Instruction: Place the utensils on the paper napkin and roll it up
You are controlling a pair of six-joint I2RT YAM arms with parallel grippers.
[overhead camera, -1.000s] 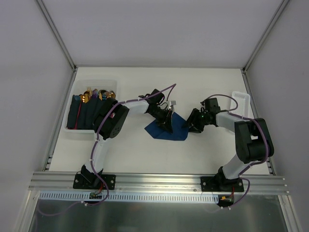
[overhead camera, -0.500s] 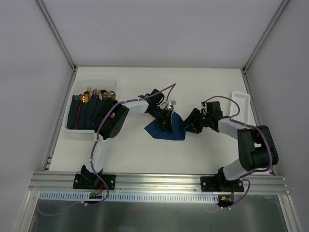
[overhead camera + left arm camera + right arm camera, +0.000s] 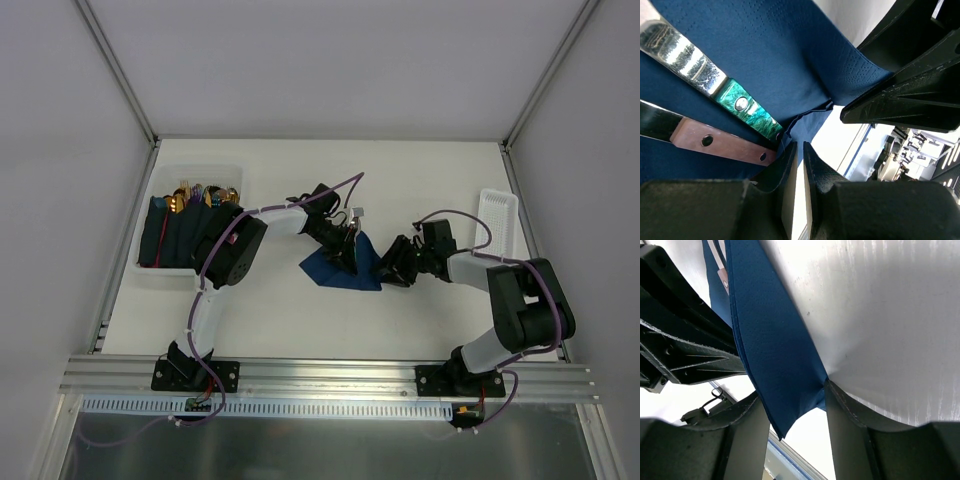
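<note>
From above, we see the left pincer (image 3: 346, 255) reaching over the paper napkin (image 3: 325, 272), which lies on the table (image 3: 260, 310) beneath its tips and spreads toward the arm bases. The right pincer (image 3: 390, 268) sits at the napkin's corner, close beside the left pincer. A shiny end of the utensils (image 3: 358, 213) sticks out beyond the left pincer, past the napkin's far edge. Well off on the left pincer's outer side stands a bin (image 3: 165, 278) holding dark blue rolls (image 3: 175, 235) with gold cutlery heads. A white tray (image 3: 497, 215) lies well out on the right pincer's outer side.

From the left wrist, we see the left pincer (image 3: 798, 150) with its fingers (image 3: 815, 172) drawn almost together, and only a thin slit of white table shows between them. Just ahead of the tips, the green-handled piece (image 3: 747, 107) and the brown-handled piece (image 3: 720, 142) lie side by side on the paper napkin (image 3: 790, 65), their handle ends right at one tip. A raised napkin edge runs up to the tips, but we cannot tell whether it is pinched. The right pincer (image 3: 905, 90) fills the space ahead on the other side.

From the right wrist, we see the right pincer (image 3: 792, 395) with its fingers (image 3: 850, 440) standing apart. A corner of the paper napkin (image 3: 770, 340) lies between them, meeting one finger without being clamped. The left pincer (image 3: 680, 355) is just ahead.
</note>
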